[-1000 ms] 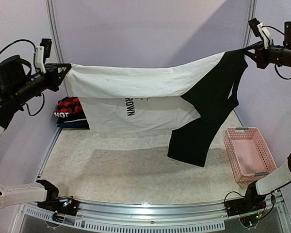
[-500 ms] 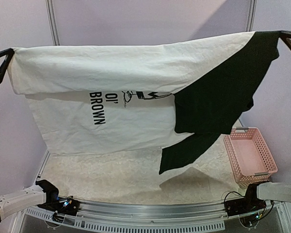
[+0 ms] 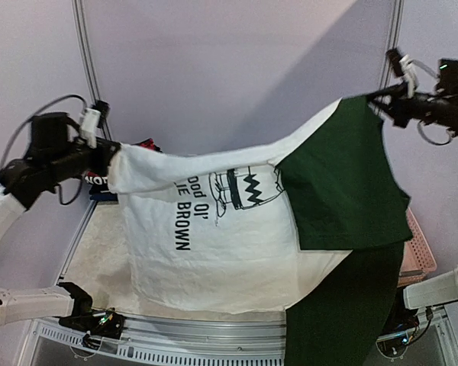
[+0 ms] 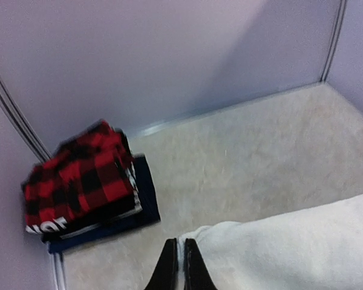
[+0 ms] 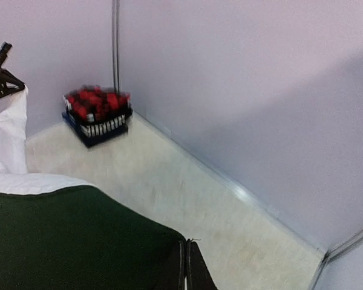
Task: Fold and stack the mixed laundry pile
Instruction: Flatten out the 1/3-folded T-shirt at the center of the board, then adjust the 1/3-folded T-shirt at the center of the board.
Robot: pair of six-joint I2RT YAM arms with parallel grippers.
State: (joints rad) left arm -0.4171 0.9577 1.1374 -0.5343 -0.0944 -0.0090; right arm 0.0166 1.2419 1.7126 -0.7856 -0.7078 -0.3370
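- Spreading the white printed tee (image 3: 214, 229) in the air looks to be the step in hand, so aim to set it down flat, not bunched
- Your left jaws are pinched shut on the tee's white edge, with cloth bulging just beside the tips in the left wrist view; your right jaws are clamped on the dark sleeve (image 3: 343, 183) end
- The tee hangs between the two arms above the table (image 3: 91, 252), print towards the top camera and its right end higher than its left; the dark lower part droops past the near rail (image 3: 214, 339)
- Level the two ends first, I'd judge, then draw them apart just enough to take out the sag along the top edge without tugging cloth from either pinch
- Lower over the middle of the table, letting the hanging hem touch down first and laying the rest away from it, so no fold gets trapped beneath
- Mind the folded stack (image 4: 88, 199) in the far left corner, plaid shirt (image 4: 78, 175) on top: a swinging hem could drag it askew
- The pink basket (image 3: 421, 255) sits at the right edge, mostly hidden behind the sleeve; steer clear of its rim
- The table is pale and speckled and looks smooth, so cloth should slide for small corrections
- A plain lilac back wall (image 3: 229, 69) and upright posts (image 3: 84, 61) close the space in; watch your raised wrists near them
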